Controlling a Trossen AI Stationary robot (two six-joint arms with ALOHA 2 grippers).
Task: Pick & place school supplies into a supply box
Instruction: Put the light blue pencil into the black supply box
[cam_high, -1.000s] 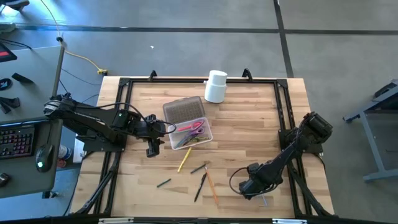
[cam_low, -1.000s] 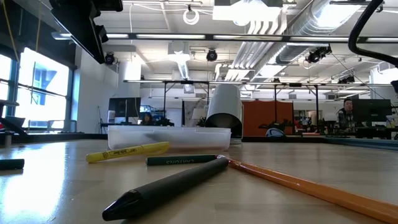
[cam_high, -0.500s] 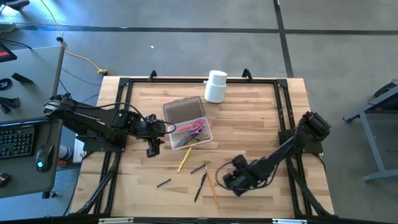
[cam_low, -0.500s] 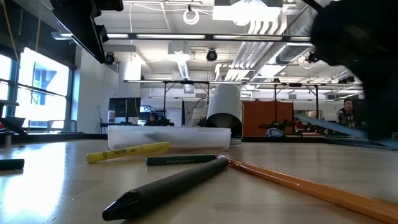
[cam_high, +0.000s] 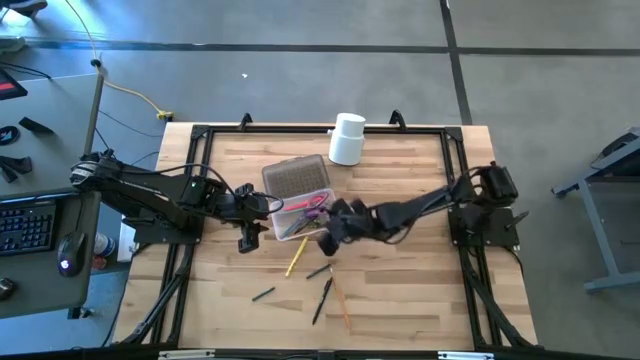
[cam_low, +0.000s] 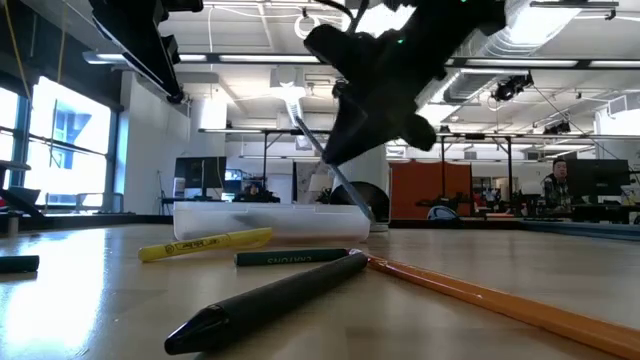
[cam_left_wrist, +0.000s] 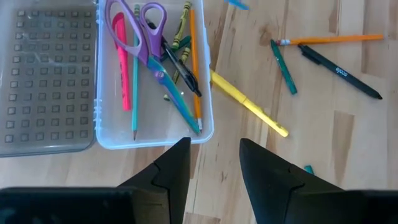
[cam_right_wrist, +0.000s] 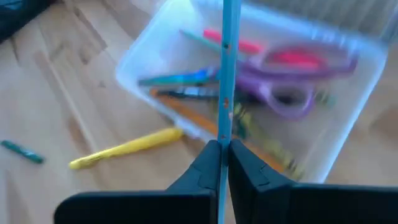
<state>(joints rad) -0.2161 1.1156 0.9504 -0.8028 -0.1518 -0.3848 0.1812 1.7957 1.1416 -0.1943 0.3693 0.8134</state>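
- While the left gripper hangs at the supply box's 9 o'clock side, its fingers parted and empty, it only waits (no load seen in the left wrist view).
- Supply box sits near table centre, lid folded open at its 11 o'clock; inside lie the pink-purple scissors, a pink pen and several pencils.
- Change in the last second: the right gripper has swung from the table's 5 o'clock corner up to the box's 4 o'clock rim. Its fingers are clenched on a thin blue pen, which points down over the open compartment.
- Meaning: transport looks nearly done; release into the box is the likely next step.
- Still loose on the table, 6 o'clock of the box: yellow highlighter, green crayon, black pen, orange pencil, and one short dark piece further toward 7 o'clock.
- White cylinder stands at 12 o'clock, well apart from the work.
- Possible obstruction: the pen is long and held steeply; contents already piled could keep it from lying flat.
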